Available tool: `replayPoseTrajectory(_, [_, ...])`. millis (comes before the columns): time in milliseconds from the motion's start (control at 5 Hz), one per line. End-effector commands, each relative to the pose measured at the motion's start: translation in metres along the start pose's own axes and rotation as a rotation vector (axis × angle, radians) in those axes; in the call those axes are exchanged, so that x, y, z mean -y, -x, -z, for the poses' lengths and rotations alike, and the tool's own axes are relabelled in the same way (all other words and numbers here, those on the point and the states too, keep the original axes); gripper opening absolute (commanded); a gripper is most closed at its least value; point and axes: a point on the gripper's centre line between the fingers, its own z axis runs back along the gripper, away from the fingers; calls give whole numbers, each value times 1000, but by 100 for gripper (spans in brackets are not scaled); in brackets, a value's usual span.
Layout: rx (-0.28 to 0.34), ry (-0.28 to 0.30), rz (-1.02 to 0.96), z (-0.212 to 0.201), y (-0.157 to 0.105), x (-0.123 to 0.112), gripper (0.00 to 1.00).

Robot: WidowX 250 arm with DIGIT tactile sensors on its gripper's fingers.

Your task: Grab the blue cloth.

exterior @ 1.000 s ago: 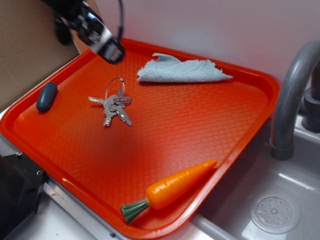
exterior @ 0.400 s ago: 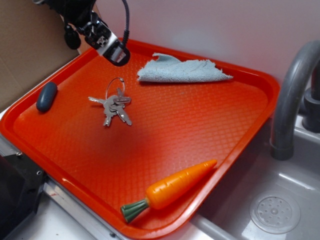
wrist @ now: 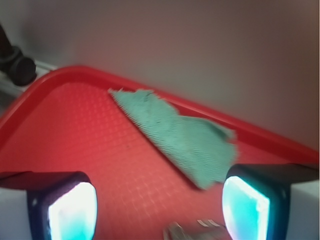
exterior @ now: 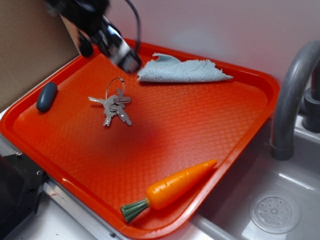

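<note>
Exterior: we logged the blue cloth at the orange tray's far edge, the blurred tool above its left end. Wrist: we noted jaws spread wide, empty, cloth between them ahead.

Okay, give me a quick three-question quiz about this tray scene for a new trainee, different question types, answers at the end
1. True or false: the gripper is already closed on the blue cloth.
2. Which lies nearest the tray's front edge? A) keys B) toy carrot C) dark oval pebble
3. Fill in: beside the tray sits a grey ____.

Key: 1 false, its jaws are apart, cloth ahead. 2 B. 3 faucet.
</note>
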Motion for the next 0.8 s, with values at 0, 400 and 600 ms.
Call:
replayPoseTrajectory(0, [-13,7,71,43,-3,-10,100])
replayPoseTrajectory(400, [12,-72,-11,19,-26,-44,100])
replayPoseTrajectory(600, [6,-73,-34,19,-30,-53,100])
